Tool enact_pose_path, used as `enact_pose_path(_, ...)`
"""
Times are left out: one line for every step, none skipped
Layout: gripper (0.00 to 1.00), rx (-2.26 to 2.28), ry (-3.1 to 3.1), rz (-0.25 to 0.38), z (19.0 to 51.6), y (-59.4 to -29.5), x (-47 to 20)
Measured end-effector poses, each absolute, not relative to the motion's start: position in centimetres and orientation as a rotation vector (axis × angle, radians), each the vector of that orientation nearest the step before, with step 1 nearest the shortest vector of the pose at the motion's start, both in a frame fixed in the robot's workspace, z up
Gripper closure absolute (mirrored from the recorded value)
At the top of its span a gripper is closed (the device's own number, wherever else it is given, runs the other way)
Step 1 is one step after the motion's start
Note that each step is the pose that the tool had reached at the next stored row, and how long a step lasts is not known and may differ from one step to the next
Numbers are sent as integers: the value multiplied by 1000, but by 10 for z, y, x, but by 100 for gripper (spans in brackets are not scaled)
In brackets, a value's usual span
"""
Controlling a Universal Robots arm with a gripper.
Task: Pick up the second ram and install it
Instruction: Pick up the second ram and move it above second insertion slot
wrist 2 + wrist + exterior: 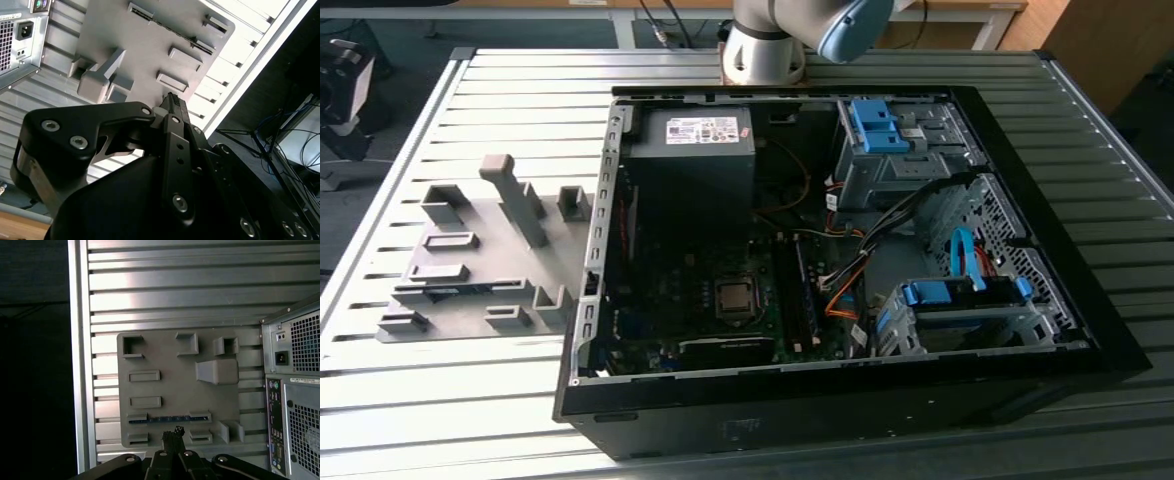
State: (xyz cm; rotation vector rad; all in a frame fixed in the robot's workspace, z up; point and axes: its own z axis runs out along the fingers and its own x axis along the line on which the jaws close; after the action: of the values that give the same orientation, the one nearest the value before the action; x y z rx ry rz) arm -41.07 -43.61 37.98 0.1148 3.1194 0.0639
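The second ram (167, 418) is a thin dark stick with blue marks. It stands on edge in a long slot of the grey fixture plate (170, 390). In the exterior view the second ram (467, 289) lies near the front of the fixture plate (474, 262), at the exterior view's left of the open computer case (841, 250). My gripper (173, 431) hangs high above the plate, with its black fingertips together and nothing between them. In the second wrist view the gripper (172, 101) points down at the same plate.
Grey blocks, among them a tall block (520, 200), stand up from the fixture plate. Inside the case are a power supply (694, 150), the motherboard's long black slots (801, 290), cables and blue drive brackets (961, 295). The arm's base (767, 45) stands behind the case on the slatted metal table (454, 420).
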Motion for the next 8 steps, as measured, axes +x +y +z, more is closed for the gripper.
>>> enact_pose_path(89,114,3119,64,380,-436,-411)
enact_pose_path(89,110,3120,64,380,-436,-411)
enact_pose_path(89,97,3120,64,380,-436,-411)
enact_pose_path(89,76,3121,64,380,-436,-411)
enact_pose_path(89,49,3122,64,380,-436,-411)
enact_pose_path(89,23,3123,65,380,-436,-411)
enact_pose_path(89,-5,3123,65,380,-436,-411)
enact_pose_path(89,-31,3123,65,380,-436,-411)
